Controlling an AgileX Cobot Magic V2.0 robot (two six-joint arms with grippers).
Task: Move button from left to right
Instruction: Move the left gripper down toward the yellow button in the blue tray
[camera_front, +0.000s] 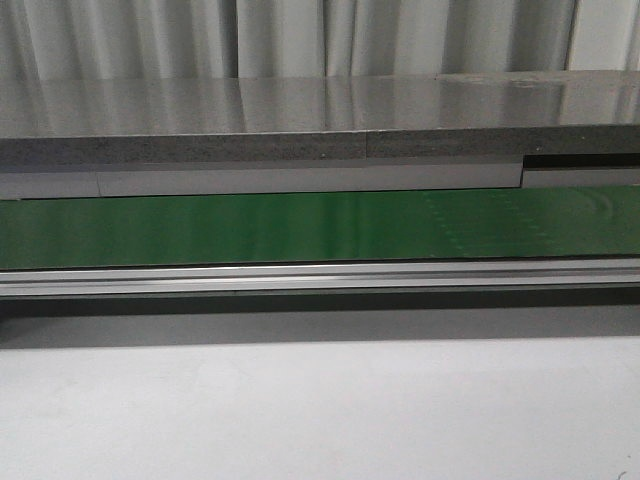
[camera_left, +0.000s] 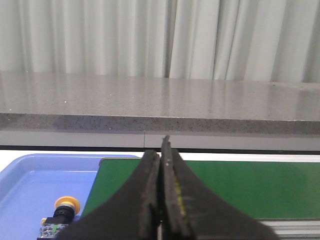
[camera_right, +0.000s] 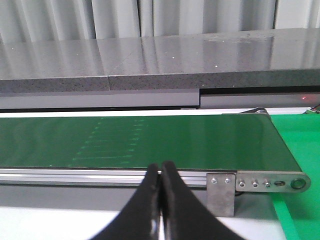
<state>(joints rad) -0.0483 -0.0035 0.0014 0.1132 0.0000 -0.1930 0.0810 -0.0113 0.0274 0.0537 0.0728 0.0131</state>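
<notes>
Pale curtains (camera_front: 280, 35) hang behind a long grey stone counter (camera_front: 300, 110), and below it the green belt (camera_front: 300, 225) runs across the room on its aluminium rail (camera_front: 300, 278). Nothing rides on the belt. Off its left end, a blue tray (camera_left: 45, 175) holds the button (camera_left: 62, 212), yellow cap up, on its black body. Both arms wait on the near side: the left gripper (camera_left: 160, 165) is clenched on nothing, and the right gripper (camera_right: 160, 175) likewise, its 2 fingers pressed together.
</notes>
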